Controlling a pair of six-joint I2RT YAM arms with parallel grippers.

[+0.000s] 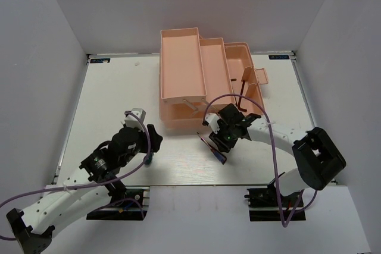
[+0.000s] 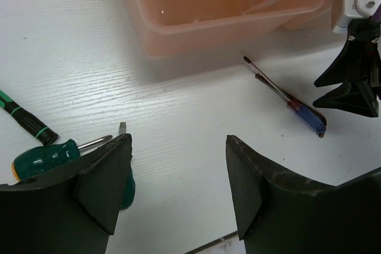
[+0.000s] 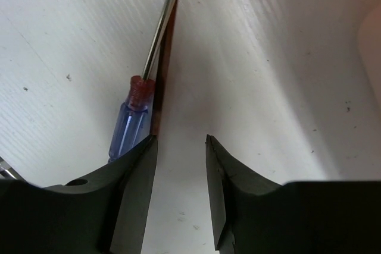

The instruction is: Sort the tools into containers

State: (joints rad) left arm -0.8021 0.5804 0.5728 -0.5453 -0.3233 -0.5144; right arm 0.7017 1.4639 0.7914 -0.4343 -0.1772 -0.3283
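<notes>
Just ahead, the blue clear-plastic screwdriver with a red collar point(image 3: 132, 126) lies flat on the white table point(image 3: 59, 40) at eleven o'clock from my right gripper point(image 3: 181, 142), its shaft pointing toward twelve. My jaws stand slightly apart and empty beside its handle. My left gripper point(image 2: 177, 142), also apart, sits farther off.

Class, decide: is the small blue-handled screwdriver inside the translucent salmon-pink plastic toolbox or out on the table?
Out. The blue-handled screwdriver lies flat on the white table, apart from the translucent salmon-pink plastic toolbox.
</notes>
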